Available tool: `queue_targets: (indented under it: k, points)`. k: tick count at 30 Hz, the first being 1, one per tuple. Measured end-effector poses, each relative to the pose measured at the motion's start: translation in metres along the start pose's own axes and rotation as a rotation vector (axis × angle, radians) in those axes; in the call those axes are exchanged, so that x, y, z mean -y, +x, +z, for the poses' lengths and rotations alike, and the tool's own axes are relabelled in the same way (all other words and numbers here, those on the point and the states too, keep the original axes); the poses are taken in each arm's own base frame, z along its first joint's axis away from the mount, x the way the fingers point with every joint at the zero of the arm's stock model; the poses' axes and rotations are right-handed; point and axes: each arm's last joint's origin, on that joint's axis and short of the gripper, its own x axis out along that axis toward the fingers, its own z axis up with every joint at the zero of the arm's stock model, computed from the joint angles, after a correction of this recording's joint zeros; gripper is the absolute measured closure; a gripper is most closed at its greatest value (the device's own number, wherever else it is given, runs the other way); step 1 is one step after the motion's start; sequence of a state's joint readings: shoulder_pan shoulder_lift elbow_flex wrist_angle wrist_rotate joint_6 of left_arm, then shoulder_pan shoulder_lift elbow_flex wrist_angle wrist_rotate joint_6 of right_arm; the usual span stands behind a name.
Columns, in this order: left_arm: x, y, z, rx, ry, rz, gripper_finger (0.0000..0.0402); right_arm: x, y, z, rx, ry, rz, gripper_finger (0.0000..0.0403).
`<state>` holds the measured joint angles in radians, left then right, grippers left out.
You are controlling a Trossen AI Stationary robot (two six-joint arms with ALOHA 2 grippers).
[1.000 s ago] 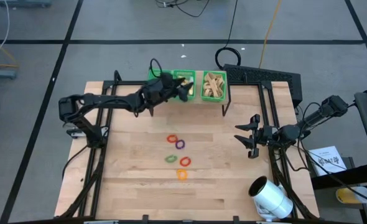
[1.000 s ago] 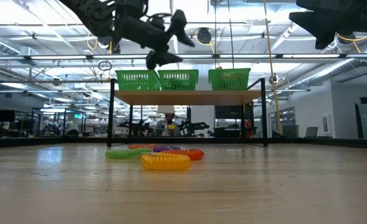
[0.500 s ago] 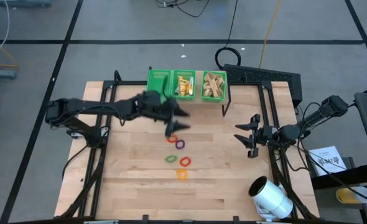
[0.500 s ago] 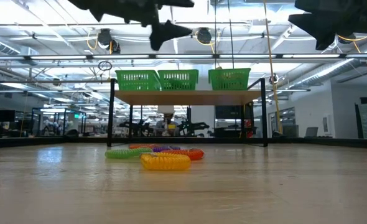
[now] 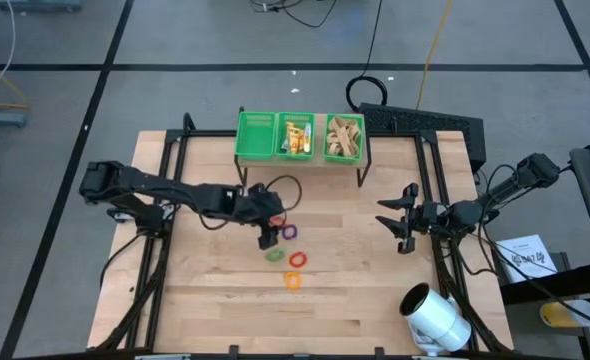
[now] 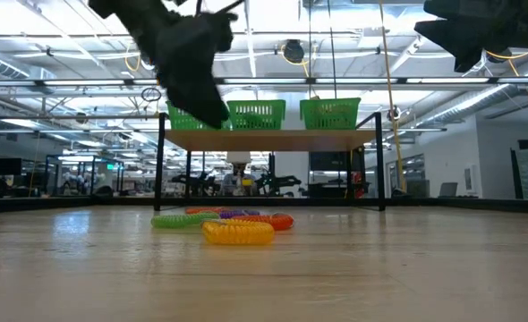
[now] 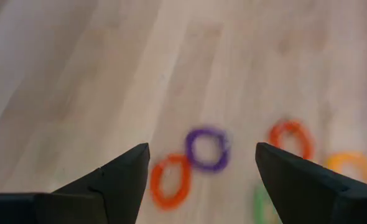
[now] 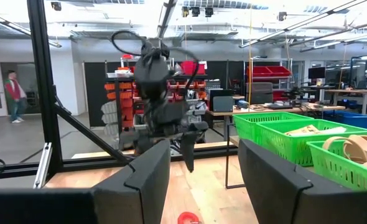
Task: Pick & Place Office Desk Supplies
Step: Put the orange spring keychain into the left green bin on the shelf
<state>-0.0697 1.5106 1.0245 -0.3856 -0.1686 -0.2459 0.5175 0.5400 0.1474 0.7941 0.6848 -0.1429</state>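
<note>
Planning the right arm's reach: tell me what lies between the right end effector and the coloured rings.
Bare wood only, as the high view shows: nothing sits between the right end effector and the rings. The left end effector hovers at their far side.

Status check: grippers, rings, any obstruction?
Left gripper open above small coiled plastic rings, empty. Right gripper open, parked right side. Nothing blocking.

In the high view the left gripper [image 5: 268, 237] covers the top of the ring cluster, partly hiding a red ring [image 7: 170, 181] beneath it. The left wrist view is blurred; beside the purple ring [image 7: 206, 149], the green ring [image 7: 263, 204] is cut off by the edge. The bins' [image 5: 300, 137] contents are yellow items and tan pieces.
</note>
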Motion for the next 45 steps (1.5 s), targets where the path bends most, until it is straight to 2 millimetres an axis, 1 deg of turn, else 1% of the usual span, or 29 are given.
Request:
queue_targets:
  k: [3, 7, 13, 18, 23, 27, 30, 32, 41, 43, 45]
  points:
    - [0.003, 0.013, -0.005, -0.027, 0.017, 0.073, 0.0112, 0.000, 0.000, 0.000, -0.001, -0.001, -0.001, 0.0220]
    - [0.001, 0.036, -0.015, -0.098, 0.028, 0.145, 0.0121, 0.000, 0.000, -0.001, -0.004, -0.003, 0.000, 0.0220]
    - [-0.002, 0.071, -0.030, -0.193, 0.016, 0.181, 0.0127, 0.000, 0.000, -0.001, -0.004, -0.003, 0.001, 0.0220]
    - [-0.003, 0.092, -0.043, -0.258, 0.026, 0.200, 0.0124, 0.000, 0.000, -0.001, -0.004, -0.003, 0.001, 0.0220]
    - [-0.003, 0.102, -0.048, -0.287, 0.027, 0.196, 0.0124, 0.000, 0.000, -0.001, -0.006, -0.005, 0.001, 0.0220]
    - [-0.002, 0.103, -0.051, -0.312, 0.004, 0.148, 0.0137, 0.000, 0.000, -0.001, -0.007, -0.006, 0.001, 0.0220]
    - [-0.001, 0.104, -0.051, -0.323, -0.003, 0.117, 0.0164, 0.000, 0.000, -0.001, -0.007, -0.006, 0.001, 0.0220]
    - [0.000, 0.104, -0.051, -0.328, -0.004, 0.100, 0.0191, 0.000, 0.000, -0.001, -0.007, -0.006, 0.001, 0.0220]
    - [0.002, 0.106, -0.050, -0.310, -0.005, 0.071, 0.0346, 0.000, 0.000, -0.001, -0.007, -0.006, 0.001, 0.0220]
    - [0.002, 0.106, -0.049, -0.299, -0.002, 0.069, 0.0371, 0.000, 0.000, -0.001, -0.007, -0.006, 0.002, 0.0220]
    - [0.002, 0.107, -0.048, -0.290, 0.013, 0.064, 0.0380, 0.000, 0.000, -0.001, -0.007, -0.006, 0.001, 0.0220]
